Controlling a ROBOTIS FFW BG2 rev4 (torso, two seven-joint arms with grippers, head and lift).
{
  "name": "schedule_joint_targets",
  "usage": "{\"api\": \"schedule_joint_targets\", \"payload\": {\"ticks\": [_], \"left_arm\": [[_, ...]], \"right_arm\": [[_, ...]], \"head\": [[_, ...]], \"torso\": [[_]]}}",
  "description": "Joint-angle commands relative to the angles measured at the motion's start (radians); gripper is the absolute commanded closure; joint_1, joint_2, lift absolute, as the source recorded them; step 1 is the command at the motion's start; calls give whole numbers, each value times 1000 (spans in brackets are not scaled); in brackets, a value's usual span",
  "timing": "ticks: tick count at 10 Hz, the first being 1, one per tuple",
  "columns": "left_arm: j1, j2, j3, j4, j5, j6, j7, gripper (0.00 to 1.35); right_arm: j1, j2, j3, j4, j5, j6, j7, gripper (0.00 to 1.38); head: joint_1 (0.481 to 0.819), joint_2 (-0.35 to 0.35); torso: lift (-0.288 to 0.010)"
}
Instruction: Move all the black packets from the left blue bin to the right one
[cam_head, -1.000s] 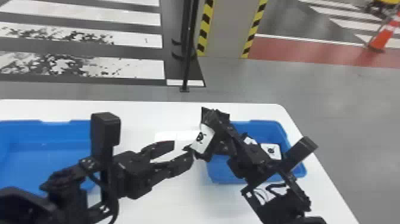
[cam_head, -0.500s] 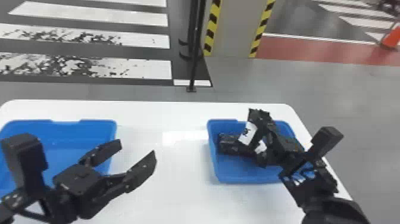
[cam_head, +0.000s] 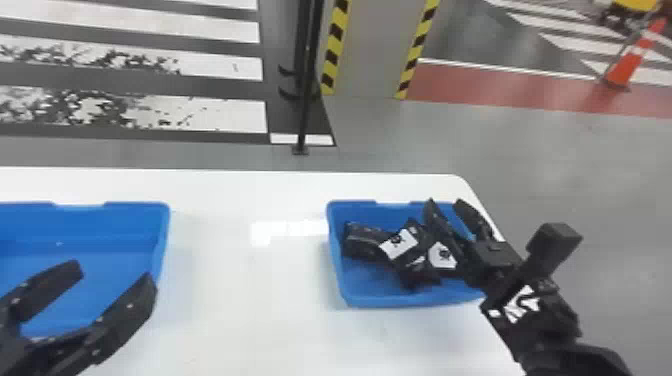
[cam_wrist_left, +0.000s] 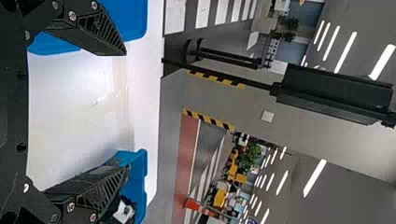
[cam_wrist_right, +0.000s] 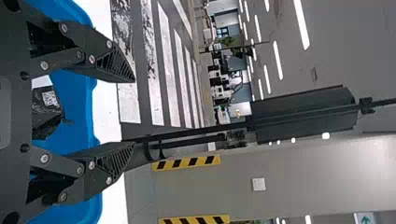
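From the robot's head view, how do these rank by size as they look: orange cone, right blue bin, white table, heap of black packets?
1. White table
2. Right blue bin
3. Heap of black packets
4. Orange cone

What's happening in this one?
A two-armed robot is moving black packets between bins. Its right claw is open at the right blue bin, with nothing between its fingers, and several packets, some with white labels, lie jumbled in that bin. The left claw is also open and holds nothing; in the head view it shows against the near right part of the left blue bin.
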Motion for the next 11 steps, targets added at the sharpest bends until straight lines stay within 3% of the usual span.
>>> {"api": "schedule_joint_targets", "payload": {"ticks": [1,4,5,8,11], "left_arm": [[55,-23,48,-7,-16,-85,0,180],[153,-77,145,5,-88,-185,0,180],[165,-77,149,29,-92,-249,3,180],[170,-77,145,32,-148,-315,23,182],[177,-77,112,51,-158,-364,60,182]], "right_arm": [[104,17,0,-139,63,-2,-3,113],[349,103,2,-347,131,-115,-40,114],[413,118,2,-387,131,-152,-44,116],[617,131,38,-576,151,-174,-55,116],[644,131,58,-593,149,-188,-66,116]], "head": [[695,-217],[695,-132],[695,-95],[695,-27],[695,30]], "torso": [[-140],[-140],[-140],[-140],[-140]]}}
